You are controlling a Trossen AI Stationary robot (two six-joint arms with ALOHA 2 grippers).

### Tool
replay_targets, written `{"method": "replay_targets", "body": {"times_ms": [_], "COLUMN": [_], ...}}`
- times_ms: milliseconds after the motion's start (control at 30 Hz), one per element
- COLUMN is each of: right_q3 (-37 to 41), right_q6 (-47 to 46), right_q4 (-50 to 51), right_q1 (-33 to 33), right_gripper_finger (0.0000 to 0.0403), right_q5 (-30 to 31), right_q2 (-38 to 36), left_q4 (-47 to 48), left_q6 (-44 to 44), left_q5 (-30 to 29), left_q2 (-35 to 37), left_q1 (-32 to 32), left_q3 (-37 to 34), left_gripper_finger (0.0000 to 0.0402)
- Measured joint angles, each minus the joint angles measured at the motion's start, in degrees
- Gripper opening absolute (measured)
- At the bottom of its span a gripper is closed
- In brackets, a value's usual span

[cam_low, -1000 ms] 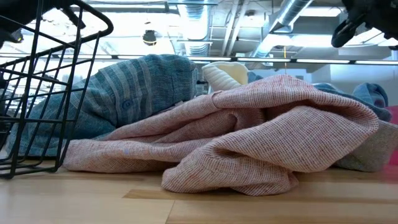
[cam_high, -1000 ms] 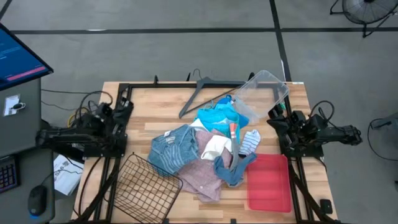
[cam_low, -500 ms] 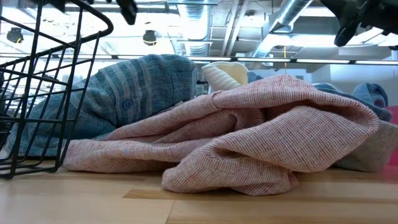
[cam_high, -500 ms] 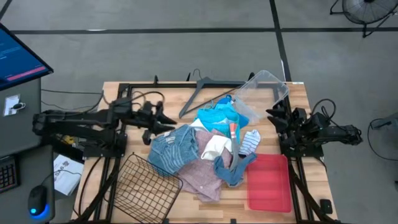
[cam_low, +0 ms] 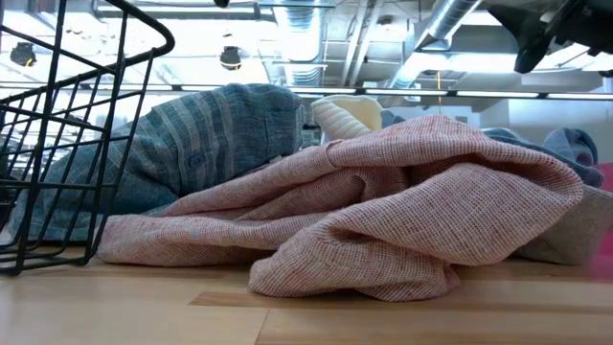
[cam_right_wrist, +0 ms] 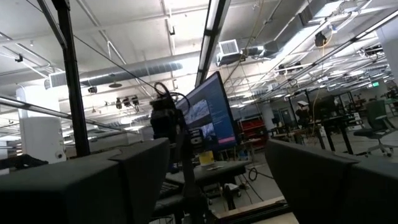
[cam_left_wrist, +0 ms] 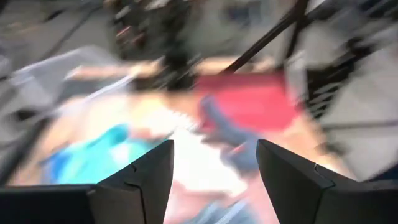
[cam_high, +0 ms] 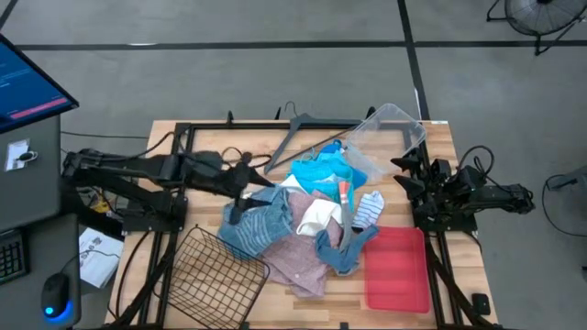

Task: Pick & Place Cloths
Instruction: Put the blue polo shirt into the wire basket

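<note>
A grey floor (cam_high: 275, 82) crossed by dark lines fills the upper part of the high view. A fan (cam_high: 539, 16) stands at the upper right, and a monitor (cam_high: 27, 81) sits at the left edge. In the low view, silver ducts (cam_low: 450, 24) and pipes run under a bright ceiling (cam_low: 287, 29). The right wrist view shows strip lights (cam_right_wrist: 214, 18) overhead and a lit screen (cam_right_wrist: 208, 118) at centre.

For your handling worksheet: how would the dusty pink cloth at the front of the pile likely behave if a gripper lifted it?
The dusty pink cloth lies in soft folds, so it would probably sag and drape. It overlaps the denim garment, so that might get dragged along.
</note>
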State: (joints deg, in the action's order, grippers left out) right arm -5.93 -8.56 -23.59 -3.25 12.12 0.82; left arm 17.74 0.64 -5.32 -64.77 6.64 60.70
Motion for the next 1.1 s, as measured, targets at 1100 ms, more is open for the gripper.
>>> {"method": "replay_targets", "body": {"times_ms": [1100], "right_q3": [0.0], "right_q6": [-0.1], "right_q4": [6.1], "right_q1": [0.0], "right_gripper_finger": [0.0263], "right_q5": [-0.2], "right_q2": [0.0], "left_q4": [17.3], "left_q6": [-19.2], "left_q5": [-22.2], "left_q2": [-31.3], "left_q1": [15.5], "left_q3": [13.3], "left_gripper_finger": [0.0214]}}
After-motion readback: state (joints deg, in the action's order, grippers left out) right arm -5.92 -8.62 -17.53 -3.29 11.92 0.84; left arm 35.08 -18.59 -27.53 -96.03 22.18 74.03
